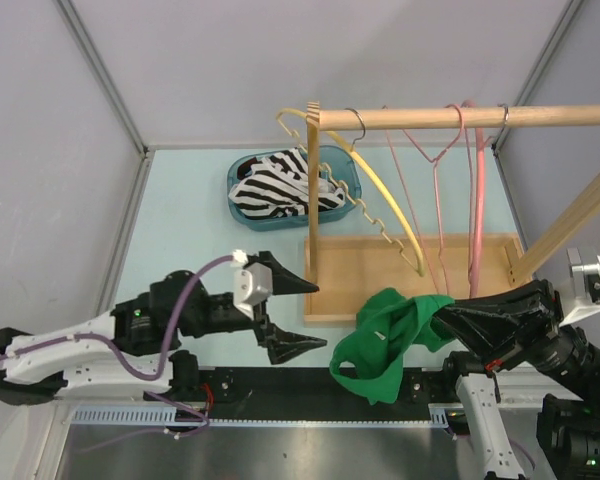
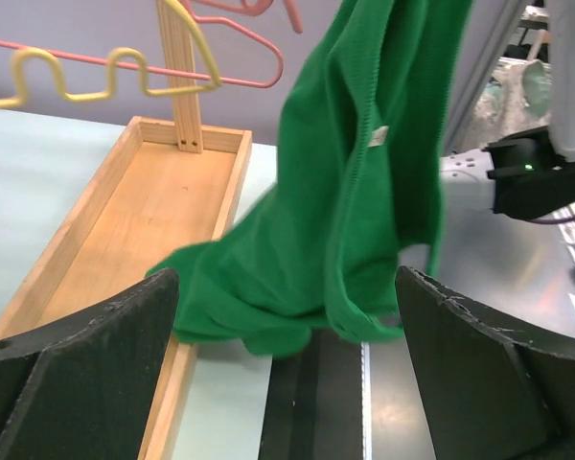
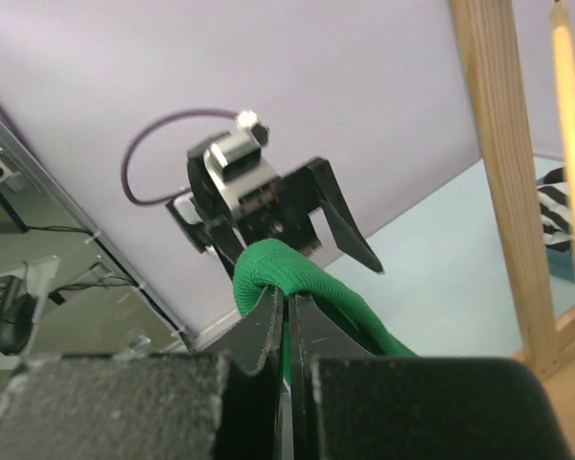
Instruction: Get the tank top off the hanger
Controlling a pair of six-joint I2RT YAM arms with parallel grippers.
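Pale blue tabletop (image 1: pixel 190 230) fills the middle of the overhead view, with a wooden rack (image 1: pixel 460 117) standing at upper right. At lower right we see the right gripper (image 1: pixel 443 323) clamped on a fold of the green tank top (image 1: pixel 388 345). Its wrist view shows the fingers (image 3: pixel 268 331) pressed together over a rolled edge. At lower centre the left gripper (image 1: pixel 320 316) is spread wide, holding nothing, just beside the cloth. We find the tank top crumpled and bunched, hanging from that grip apart from the yellow hanger (image 1: pixel 380 200). Its lower folds hang in the air, above and in front of the rack's tray (image 2: pixel 125 240).
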